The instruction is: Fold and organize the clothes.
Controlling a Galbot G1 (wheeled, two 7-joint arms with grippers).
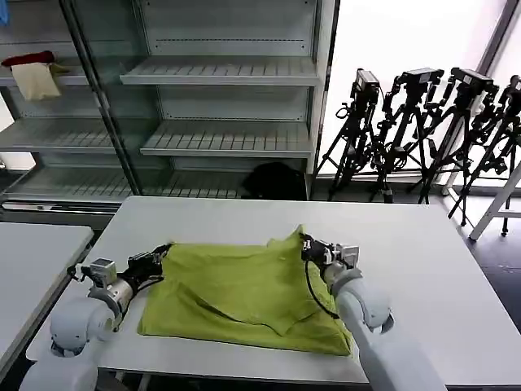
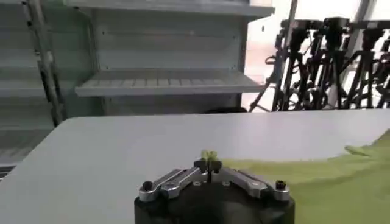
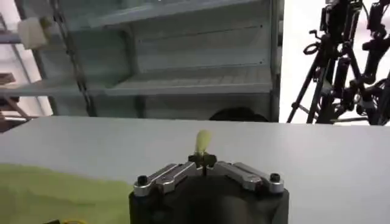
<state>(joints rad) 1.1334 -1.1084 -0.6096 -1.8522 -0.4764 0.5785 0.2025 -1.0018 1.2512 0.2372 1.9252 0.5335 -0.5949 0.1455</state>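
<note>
The clothes are one lime-green T-shirt [image 1: 244, 293] lying partly folded on the white table [image 1: 423, 269], plain side up. My left gripper [image 1: 167, 251] is shut on the shirt's far left corner, low over the table. My right gripper [image 1: 304, 244] is shut on the far right corner, which stands up in a small peak. In the left wrist view a tuft of green fabric [image 2: 208, 156] sticks out between the closed left gripper [image 2: 208, 163] tips. A green tip [image 3: 202, 141] likewise pokes out of the closed right gripper [image 3: 203, 160] in the right wrist view.
Grey metal shelves [image 1: 220, 106] stand behind the table, with red and cream cloths [image 1: 32, 73] on the upper left shelf. Several black tripods [image 1: 423, 130] stand at the back right. A second white table [image 1: 32, 261] sits at the left.
</note>
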